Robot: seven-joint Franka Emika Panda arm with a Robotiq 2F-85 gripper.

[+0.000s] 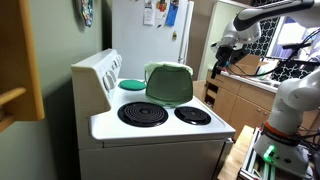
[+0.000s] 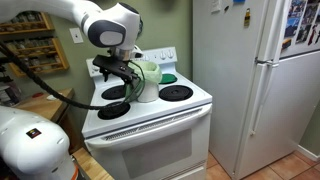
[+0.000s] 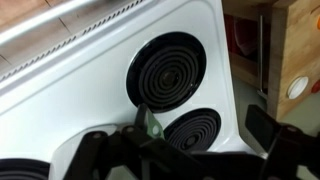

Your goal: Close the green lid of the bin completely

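On stove (image 1: 160, 129), bin (image 2: 150, 90), green lid (image 1: 170, 84) upright

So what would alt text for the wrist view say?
A white stove top seen from above, with a large black coil burner and a smaller one below it; the robot's dark hand spreads open across the bottom edge, a green sliver showing between its fingers.

Green lid (image 1: 170, 83) at centre; pale bin (image 2: 149, 90); white stove (image 1: 160, 135); black spiral burners (image 1: 142, 114); teal disc (image 1: 131, 84) upper left.
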